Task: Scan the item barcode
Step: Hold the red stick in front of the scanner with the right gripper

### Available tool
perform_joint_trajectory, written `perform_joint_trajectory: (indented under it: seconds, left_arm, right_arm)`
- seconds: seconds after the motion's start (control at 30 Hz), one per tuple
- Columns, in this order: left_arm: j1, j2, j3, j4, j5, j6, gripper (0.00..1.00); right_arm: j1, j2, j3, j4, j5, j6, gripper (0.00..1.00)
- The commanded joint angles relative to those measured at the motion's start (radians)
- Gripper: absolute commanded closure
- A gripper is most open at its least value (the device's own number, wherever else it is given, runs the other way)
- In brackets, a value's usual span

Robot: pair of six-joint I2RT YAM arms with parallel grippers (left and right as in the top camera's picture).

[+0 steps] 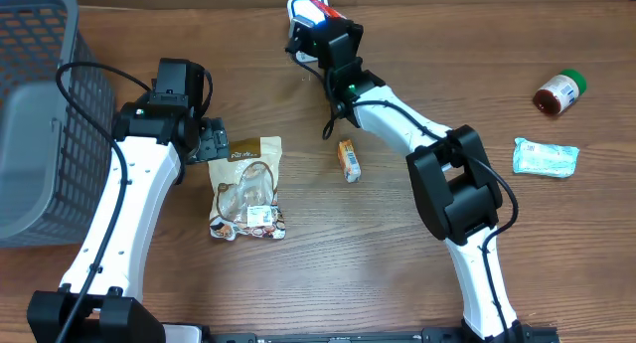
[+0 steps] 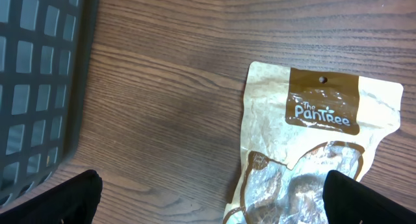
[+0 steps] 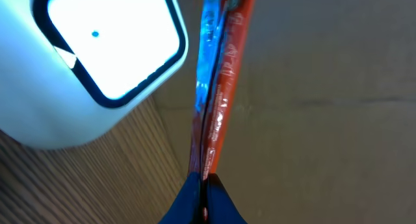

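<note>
My right gripper (image 3: pixel 203 199) is shut on the lower edge of a thin red and blue packet (image 3: pixel 214 87), seen edge-on and standing up from the fingers. The packet sits right beside the white barcode scanner (image 3: pixel 97 55), whose bright window faces the camera. From overhead the packet (image 1: pixel 316 2) and scanner (image 1: pixel 301 18) are at the table's far edge, with the right gripper (image 1: pixel 323 30) just below them. My left gripper (image 2: pixel 211 201) is open, hovering over the top left part of a tan Pantree snack pouch (image 2: pixel 318 139) that lies flat on the table (image 1: pixel 246 187).
A grey mesh basket (image 1: pixel 40 114) fills the left side, close to the left arm. A small orange box (image 1: pixel 348 159) lies mid-table. A jar with a green lid (image 1: pixel 559 92) and a teal packet (image 1: pixel 545 156) lie at the right.
</note>
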Motion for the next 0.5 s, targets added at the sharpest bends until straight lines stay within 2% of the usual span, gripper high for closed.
perform_joint_trajectory:
  seconds: [0.0,0.47]
  left_arm:
    - [0.0,0.003,0.002,0.002,-0.006,0.001,0.0]
    - [0.0,0.003,0.002,0.002,-0.006,0.001,0.01]
  right_arm:
    - [-0.014,0.028,0.015,0.011,0.016,-0.005,0.96]
    - [-0.01,0.037,0.006,-0.044,0.0,-0.005,0.97]
